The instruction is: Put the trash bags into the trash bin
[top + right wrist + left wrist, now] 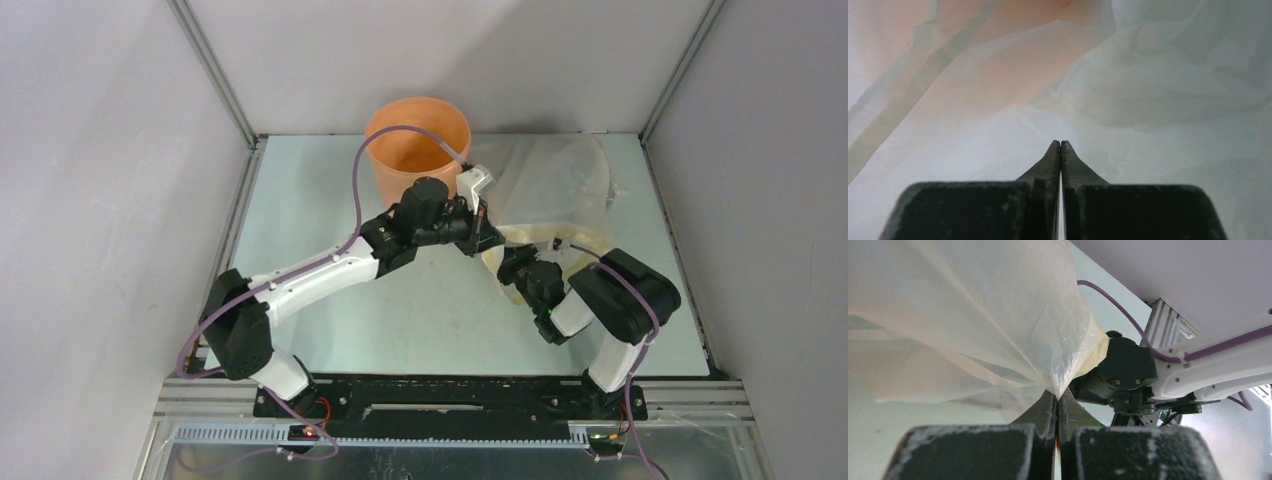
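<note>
Left pincer (1057, 407) pinched the translucent yellowish bag (555, 185) beside the trash bin (415, 140), probably to lift it; right pincer (1060, 147) sat closed against it.

Left gripper (483, 222) and right gripper (512, 262) sit at translucent bag (550, 185) (beside orange bin (418, 158)).

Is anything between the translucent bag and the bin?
No obstacle is visible. The bag, pinched by the left gripper, lies beside the open bin; only the left arm's purple cable arcs over the bin's mouth.
</note>
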### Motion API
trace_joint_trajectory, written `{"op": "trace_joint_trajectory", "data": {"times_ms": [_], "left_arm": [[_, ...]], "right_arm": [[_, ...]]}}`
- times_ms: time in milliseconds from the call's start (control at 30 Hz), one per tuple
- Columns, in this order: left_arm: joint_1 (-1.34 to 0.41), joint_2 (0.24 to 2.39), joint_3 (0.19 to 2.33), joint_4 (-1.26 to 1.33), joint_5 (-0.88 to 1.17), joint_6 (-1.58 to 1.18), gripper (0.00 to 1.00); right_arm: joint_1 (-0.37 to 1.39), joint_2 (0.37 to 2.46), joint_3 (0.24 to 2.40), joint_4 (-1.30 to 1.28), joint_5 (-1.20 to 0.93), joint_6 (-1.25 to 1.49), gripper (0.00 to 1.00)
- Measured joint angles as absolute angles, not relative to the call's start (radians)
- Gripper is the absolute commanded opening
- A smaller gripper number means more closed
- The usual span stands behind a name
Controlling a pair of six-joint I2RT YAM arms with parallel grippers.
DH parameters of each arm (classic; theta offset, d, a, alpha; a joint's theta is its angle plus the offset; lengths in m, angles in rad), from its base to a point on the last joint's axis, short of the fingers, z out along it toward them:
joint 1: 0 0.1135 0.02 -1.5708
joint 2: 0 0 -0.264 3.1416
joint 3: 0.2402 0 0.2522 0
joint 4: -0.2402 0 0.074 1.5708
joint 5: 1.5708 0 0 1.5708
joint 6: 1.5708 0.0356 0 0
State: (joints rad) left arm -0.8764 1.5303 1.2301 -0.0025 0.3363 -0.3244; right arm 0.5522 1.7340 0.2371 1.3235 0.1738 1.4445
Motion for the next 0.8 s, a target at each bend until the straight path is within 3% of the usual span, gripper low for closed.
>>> {"op": "trace_joint_trajectory", "data": {"times_ms": [367,800], "left_arm": [[-0.876,1.564,1.239,-0.081,0.371,-0.342,0.00],[-0.849,1.554,1.239,-0.117,0.363,-0.356,0.00]], "right_arm": [[0.451,1.781,0.375,1.367,0.071,1.453,0.00],[0.279,1.619,0.540,1.102,0.070,1.213,0.05]]}}
